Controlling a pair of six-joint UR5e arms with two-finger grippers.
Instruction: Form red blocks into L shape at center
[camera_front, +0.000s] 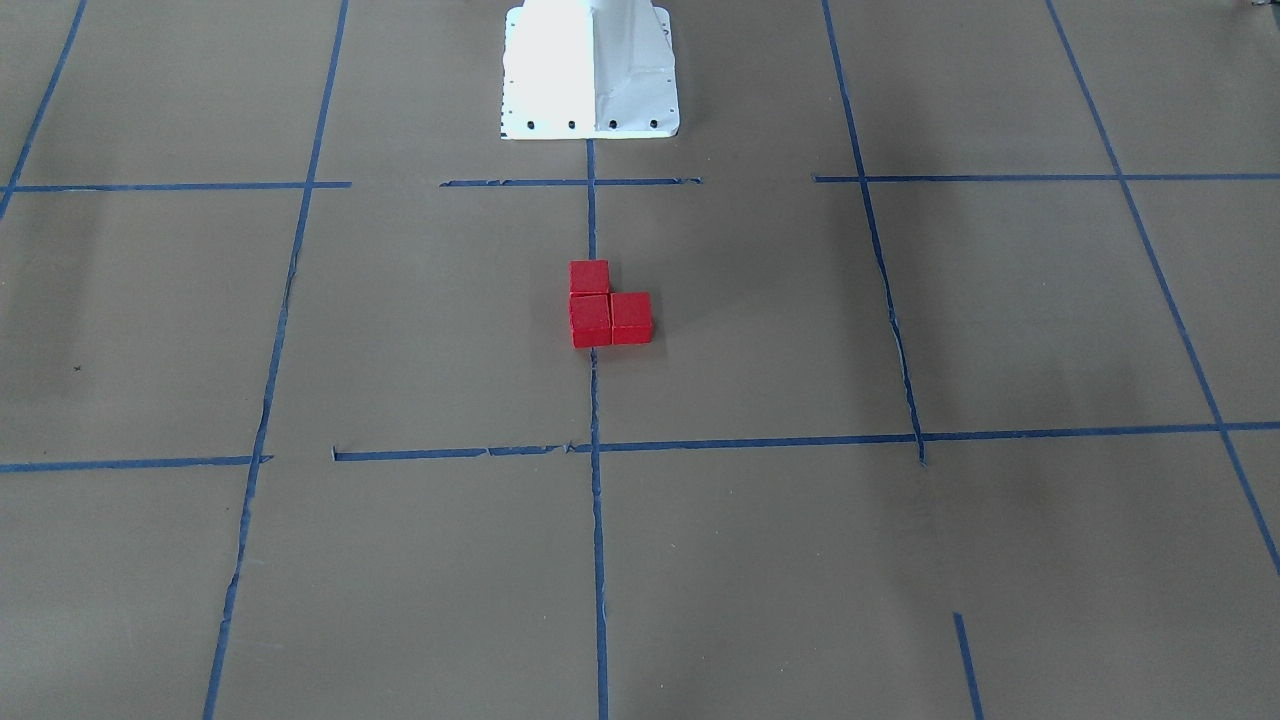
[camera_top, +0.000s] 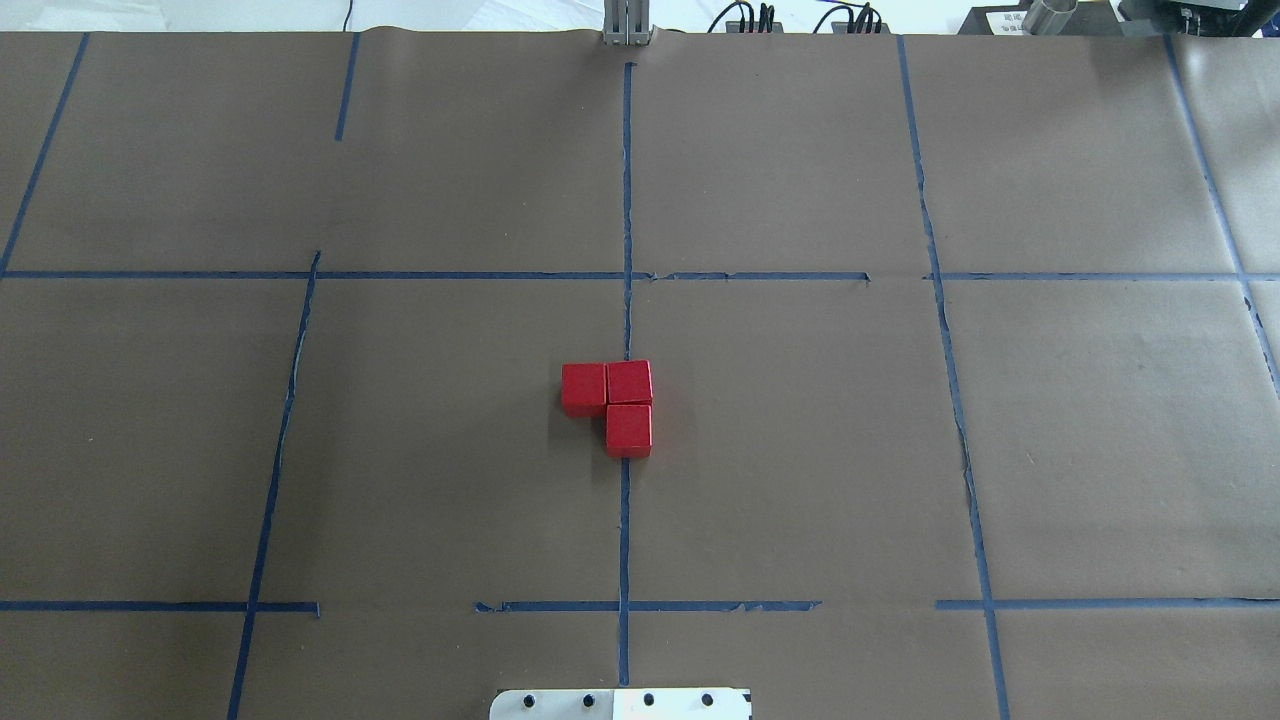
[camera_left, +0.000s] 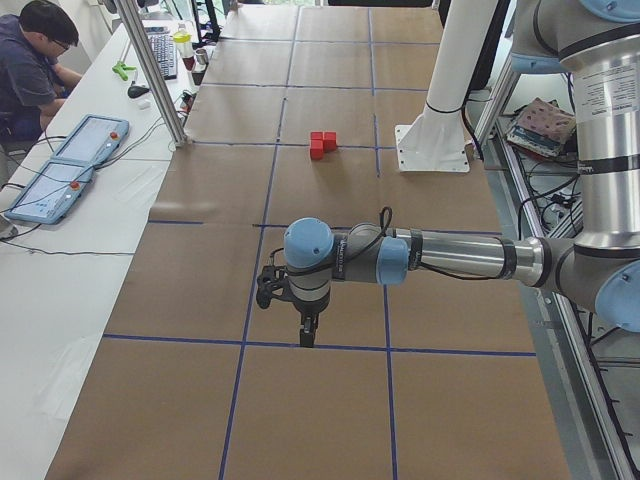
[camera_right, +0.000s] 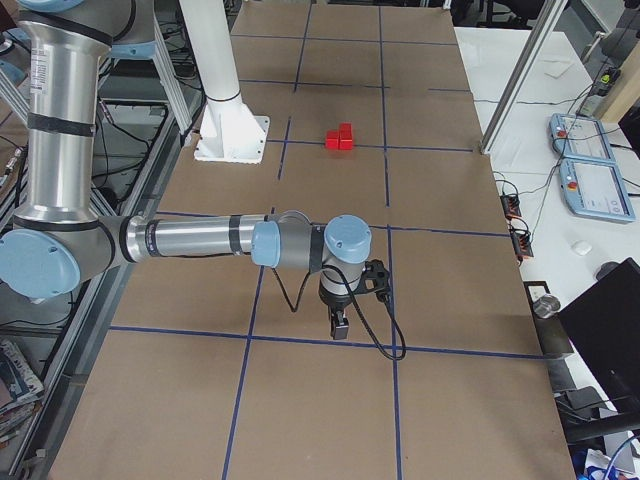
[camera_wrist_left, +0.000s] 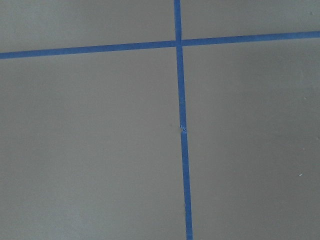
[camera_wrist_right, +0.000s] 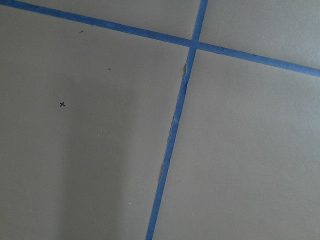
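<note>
The three red blocks (camera_top: 629, 382) sit touching in an L on the center (camera_top: 700, 450) of the brown paper, across the long blue tape line (camera_top: 624, 520). They also show in the front view (camera_front: 590, 320), the left side view (camera_left: 322, 143) and the right side view (camera_right: 341, 138). My left gripper (camera_left: 305, 335) hangs well above the paper far from the blocks, seen only from the side. My right gripper (camera_right: 340, 328) hangs likewise at the other end. I cannot tell whether either is open or shut. Both wrist views show only paper and tape.
The white robot base mount (camera_front: 590, 70) stands behind the blocks. An operator (camera_left: 30, 60) sits at a side bench with teach pendants (camera_left: 60, 170). An aluminium post (camera_left: 160, 80) stands at the table's edge.
</note>
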